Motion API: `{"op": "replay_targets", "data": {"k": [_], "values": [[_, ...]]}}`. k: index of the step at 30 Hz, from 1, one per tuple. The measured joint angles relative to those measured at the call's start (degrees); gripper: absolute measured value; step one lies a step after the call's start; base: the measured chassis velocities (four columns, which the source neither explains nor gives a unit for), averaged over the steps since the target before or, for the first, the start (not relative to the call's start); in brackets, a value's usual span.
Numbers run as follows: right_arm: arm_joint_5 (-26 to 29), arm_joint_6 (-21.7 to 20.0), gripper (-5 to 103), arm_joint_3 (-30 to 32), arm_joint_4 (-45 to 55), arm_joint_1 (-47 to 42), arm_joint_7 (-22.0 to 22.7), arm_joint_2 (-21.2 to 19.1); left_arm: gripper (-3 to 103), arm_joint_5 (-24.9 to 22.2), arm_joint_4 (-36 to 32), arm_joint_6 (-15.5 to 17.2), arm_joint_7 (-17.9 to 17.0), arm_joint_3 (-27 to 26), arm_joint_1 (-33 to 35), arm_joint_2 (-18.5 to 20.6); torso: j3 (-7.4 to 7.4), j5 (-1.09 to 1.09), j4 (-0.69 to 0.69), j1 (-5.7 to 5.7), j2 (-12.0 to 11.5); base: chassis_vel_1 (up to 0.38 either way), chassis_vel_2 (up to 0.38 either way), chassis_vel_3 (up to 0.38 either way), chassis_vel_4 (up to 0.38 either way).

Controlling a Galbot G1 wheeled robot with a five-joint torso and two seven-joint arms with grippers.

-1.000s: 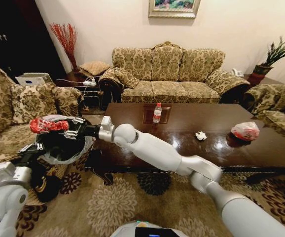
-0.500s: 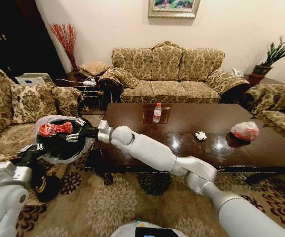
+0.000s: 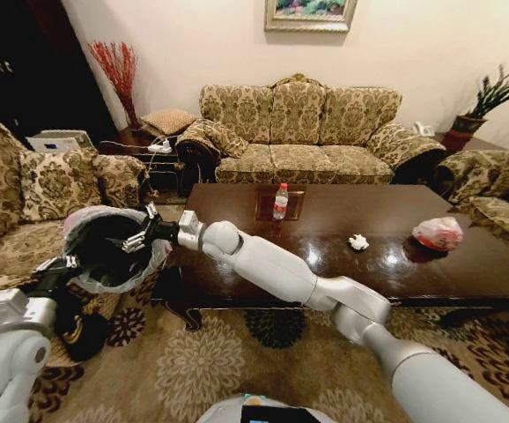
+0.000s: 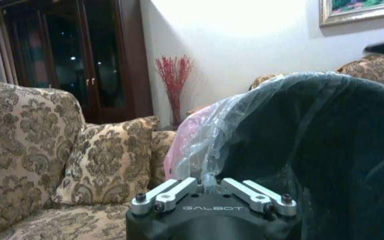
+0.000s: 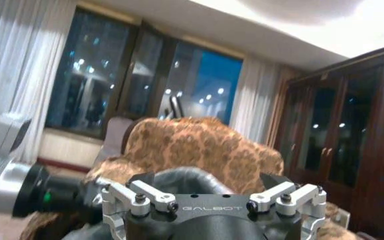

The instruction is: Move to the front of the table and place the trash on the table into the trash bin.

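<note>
My right arm reaches across to the left, and its gripper (image 3: 137, 232) hangs open and empty over the dark mouth of the trash bin (image 3: 105, 251). In the right wrist view the fingers (image 5: 138, 197) are spread wide. My left gripper (image 3: 63, 264) holds the bin up by its bag-lined rim (image 4: 209, 150), with the jaws closed on the plastic. On the table (image 3: 325, 273) stand a clear bottle with a red label (image 3: 281, 201), a white paper wad (image 3: 357, 241) and a pink-white knotted bag (image 3: 438, 233).
A patterned sofa (image 3: 307, 123) stands behind the table and armchairs flank it on the left (image 3: 25, 194) and right (image 3: 501, 189). A small tray (image 3: 280, 204) lies under the bottle. Patterned carpet (image 3: 193, 361) covers the floor in front.
The right gripper held a red crumpled wrapper over the bin's mouth and opened. The wrapper has dropped from sight. The left arm and bin stayed put.
</note>
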Motion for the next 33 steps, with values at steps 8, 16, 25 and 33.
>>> {"op": "replay_targets", "data": {"k": [8,16,25,33], "values": [[1.6,-0.5,100,8.7,9.2,-3.5,2.0,-6.8,0,0.0,0.0,0.0,0.0,0.0,0.0,0.0,0.00,0.00,0.00,0.00,0.0,0.000,0.000,0.000,0.000],[1.5,-8.2,100,20.6,22.1,-13.9,12.4,-22.1,0,-1.2,0.0,0.4,-0.3,1.0,-0.4,2.2,0.00,0.01,0.01,0.00,0.0,0.000,0.000,0.000,0.000],[1.7,-11.2,100,33.8,31.1,-29.7,14.8,-31.1,0,-8.7,0.1,4.1,-1.2,7.2,-3.1,14.7,0.00,0.01,-0.03,0.00,0.0,0.000,0.000,0.000,0.000],[1.1,-12.2,100,43.2,34.8,-41.5,15.7,-33.9,0,-16.8,0.5,8.0,-2.4,13.9,-5.9,28.1,0.00,0.01,-0.02,0.00,0.0,0.000,0.000,0.000,0.000]]}}
